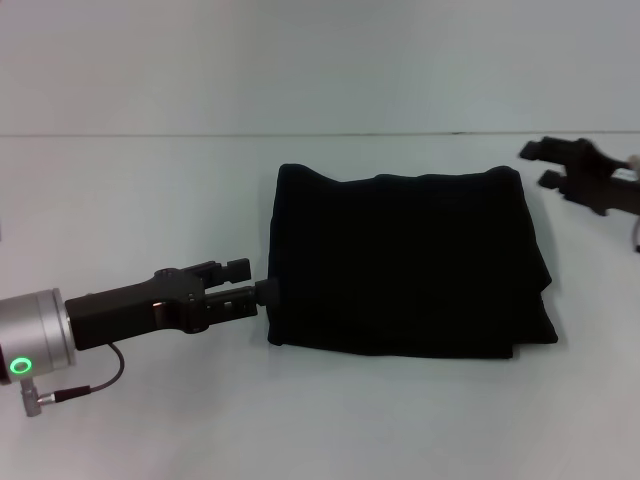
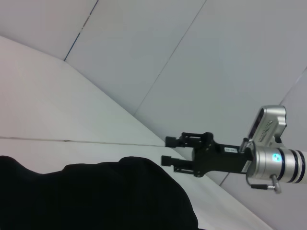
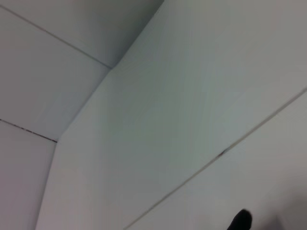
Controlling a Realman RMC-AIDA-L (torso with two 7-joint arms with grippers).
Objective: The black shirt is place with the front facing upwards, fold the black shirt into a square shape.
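Your black shirt (image 1: 405, 262) already lies folded roughly square on the tabletop (image 1: 140, 200); left pincer (image 1: 243, 284) at its edge and right pincer (image 1: 538, 165) both hang open, empty.

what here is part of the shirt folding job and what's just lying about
Part of the job:
- black shirt, already folded into a rough square
- left claw, at the shirt's left edge
- right claw, off its far right corner

Lying about:
- only the bare white table

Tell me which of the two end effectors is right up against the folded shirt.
The left end effector: its tips meet the left edge of the black shirt. The right end effector hangs clear of it, off the far right corner.
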